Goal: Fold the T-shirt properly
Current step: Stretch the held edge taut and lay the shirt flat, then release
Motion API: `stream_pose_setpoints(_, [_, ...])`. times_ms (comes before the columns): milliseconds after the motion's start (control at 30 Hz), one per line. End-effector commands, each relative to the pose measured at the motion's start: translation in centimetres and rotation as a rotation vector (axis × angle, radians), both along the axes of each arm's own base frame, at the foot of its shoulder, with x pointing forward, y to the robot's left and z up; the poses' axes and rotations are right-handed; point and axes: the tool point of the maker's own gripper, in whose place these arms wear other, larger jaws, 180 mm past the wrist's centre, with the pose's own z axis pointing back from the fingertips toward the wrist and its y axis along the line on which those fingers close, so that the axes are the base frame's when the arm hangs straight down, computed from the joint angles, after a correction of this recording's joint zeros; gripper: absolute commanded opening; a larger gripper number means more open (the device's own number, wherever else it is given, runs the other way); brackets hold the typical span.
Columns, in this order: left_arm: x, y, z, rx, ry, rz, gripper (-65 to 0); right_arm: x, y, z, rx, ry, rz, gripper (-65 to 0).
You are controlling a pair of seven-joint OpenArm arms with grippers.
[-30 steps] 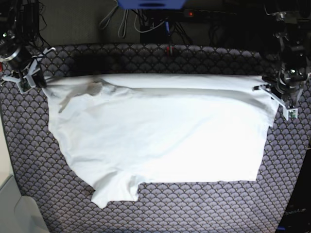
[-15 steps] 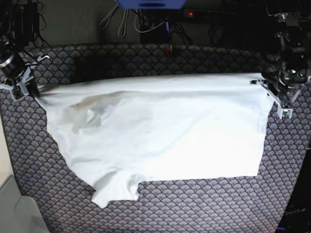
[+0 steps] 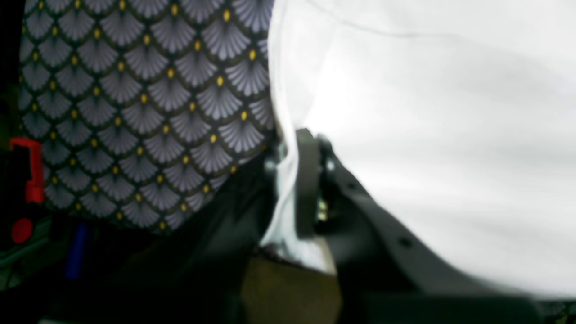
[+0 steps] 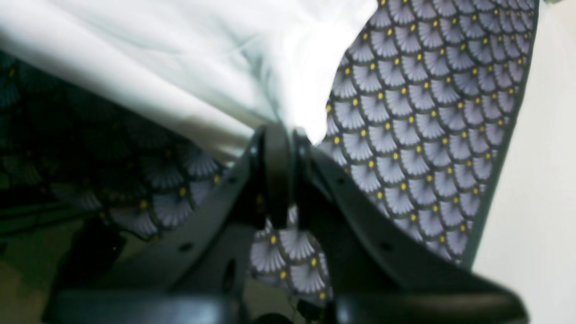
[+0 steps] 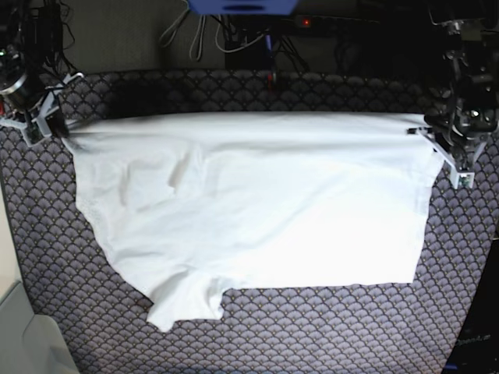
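The white T-shirt (image 5: 257, 202) lies spread across the patterned table, its far edge lifted and stretched between both arms. My left gripper (image 5: 429, 134) at the base view's right is shut on the shirt's far right corner; in the left wrist view (image 3: 292, 180) cloth (image 3: 427, 135) is pinched between the jaws. My right gripper (image 5: 56, 126) at the base view's left is shut on the far left corner; in the right wrist view (image 4: 279, 144) the fabric (image 4: 202, 58) runs into the closed jaws. One sleeve (image 5: 183, 308) lies at the front left.
The table cover (image 5: 327, 335) is a dark scale pattern with yellow dots. Cables and a blue device (image 5: 242, 6) sit behind the far edge. A pale surface (image 5: 15, 327) borders the table at the front left.
The far edge of the shirt has been drawn further back and tauter. The right gripper stayed almost still at the far left corner. Wrinkles near the left shoulder have shifted.
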Motion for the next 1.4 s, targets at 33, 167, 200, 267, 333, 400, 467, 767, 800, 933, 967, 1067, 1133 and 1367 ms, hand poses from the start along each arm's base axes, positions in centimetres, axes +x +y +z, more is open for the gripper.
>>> stream_pose_setpoints(33, [-0.4,1.9,0.8,0.078,-0.006,0.018,-64.6,-0.1,-1.5,0.6,-0.046,-0.01,-0.032,-65.0])
stream_pose_setpoints(167, [-0.6,1.8,0.6,0.076,0.002,0.019,-64.6,-0.8,-1.0,0.1,-0.034,0.006,-0.028,-65.0])
stream_pose_setpoints(200, [-0.7,1.8,0.5,0.073,0.006,0.02,-64.6,-0.9,-0.9,0.0,-0.026,0.006,-0.033,-65.0])
stream_pose_setpoints(267, [-1.0,1.9,-0.1,0.067,0.022,0.025,-64.6,-1.0,-0.7,-0.2,-0.021,0.008,-0.035,-65.0])
stream_pose_setpoints(333, [-1.4,2.1,-0.7,0.058,0.044,0.032,-64.6,-1.0,-0.7,-0.2,-0.02,0.01,-0.035,-65.0])
stream_pose_setpoints(400, [-1.6,2.3,-1.0,0.059,0.054,0.036,-64.6,-1.0,-0.7,-0.2,-0.02,0.01,-0.035,-65.0])
stream_pose_setpoints(467, [-1.5,2.4,-0.8,0.066,0.05,0.034,-64.6,-1.0,-0.8,-0.2,-0.023,0.01,-0.033,-65.0])
stream_pose_setpoints(767, [-1.8,2.8,-1.5,0.076,0.088,0.016,-64.6,-0.9,-1.0,-0.1,-0.033,0.014,-0.029,-65.0])
stream_pose_setpoints(800, [-2.0,2.4,-2.1,0.069,0.108,0.004,-64.6,-1.0,-1.0,-0.2,-0.031,0.018,-0.032,-65.0])
stream_pose_setpoints(933, [-2.7,1.5,-4.0,0.051,0.167,-0.019,-64.6,-1.6,-1.3,-1.4,-0.012,0.044,-0.054,-65.0])
stream_pose_setpoints(967, [-2.8,1.4,-4.2,0.049,0.172,-0.024,-64.6,-1.7,-1.4,-1.6,-0.01,0.05,-0.058,-65.0])
stream_pose_setpoints(1067, [-2.7,1.0,-4.3,0.047,0.174,-0.036,-64.6,-2.1,-1.9,-2.3,-0.003,0.072,-0.073,-65.0])
stream_pose_setpoints(1133, [-2.5,0.9,-4.3,0.046,0.169,-0.032,-64.6,-2.2,-1.9,-2.5,-0.001,0.076,-0.076,-65.0])
stream_pose_setpoints(1367, [-2.4,0.8,-4.1,0.045,0.163,-0.032,-64.6,-2.2,-0.7,-3.0,0.014,0.09,-0.044,-65.0])
